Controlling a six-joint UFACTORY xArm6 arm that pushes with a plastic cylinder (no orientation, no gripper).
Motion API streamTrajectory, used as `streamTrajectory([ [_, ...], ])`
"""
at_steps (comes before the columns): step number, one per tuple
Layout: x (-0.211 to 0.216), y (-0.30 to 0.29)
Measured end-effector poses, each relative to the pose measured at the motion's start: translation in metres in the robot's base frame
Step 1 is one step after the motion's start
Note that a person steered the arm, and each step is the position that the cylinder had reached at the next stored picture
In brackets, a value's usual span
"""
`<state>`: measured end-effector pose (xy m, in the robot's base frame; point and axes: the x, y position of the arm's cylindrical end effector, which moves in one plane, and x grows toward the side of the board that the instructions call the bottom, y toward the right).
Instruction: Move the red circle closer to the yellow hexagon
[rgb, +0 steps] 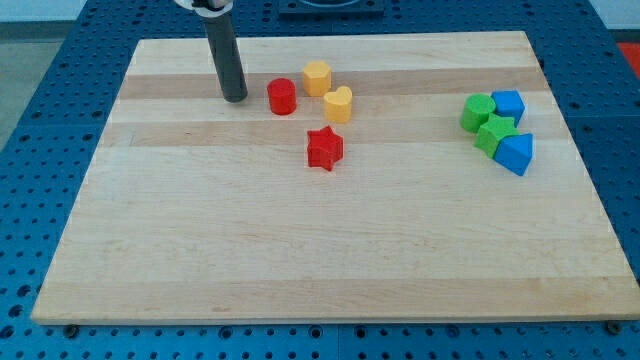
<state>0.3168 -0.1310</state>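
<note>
The red circle (282, 96) sits on the wooden board (300, 240) near the view's top, left of centre. The yellow hexagon (317, 76) lies just up and to the right of it, with a small gap between them. My tip (236, 98) rests on the board to the left of the red circle, a short gap apart, at about the same height in the view. The dark rod rises from the tip to the view's top edge.
A yellow heart (338, 104) lies right of the red circle and a red star (324, 148) below it. At the view's right stand two green blocks (477, 112) (495, 133) and two blue blocks (508, 104) (515, 153), bunched together.
</note>
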Motion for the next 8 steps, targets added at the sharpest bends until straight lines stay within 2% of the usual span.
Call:
streamTrajectory([
  [8, 0.0, 0.039],
])
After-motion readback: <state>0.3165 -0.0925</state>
